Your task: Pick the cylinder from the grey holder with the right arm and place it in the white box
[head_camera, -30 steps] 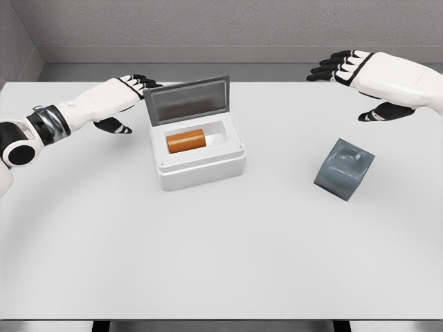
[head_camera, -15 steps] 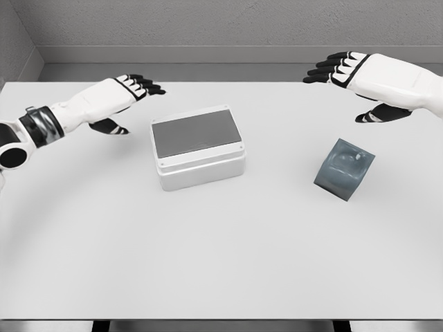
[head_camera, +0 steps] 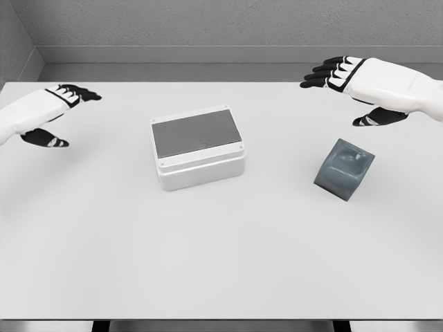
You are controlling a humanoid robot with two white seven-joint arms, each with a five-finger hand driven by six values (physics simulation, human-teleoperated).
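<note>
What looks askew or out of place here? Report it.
The grey holder is turned at an angle, though flat on the table, and no cylinder shows in it. The white box sits slightly rotated, lid shut.

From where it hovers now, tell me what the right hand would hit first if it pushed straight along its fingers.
Probably nothing: the right hand points left along the table's far edge, passing behind the white box. Depth is uncertain.
</note>
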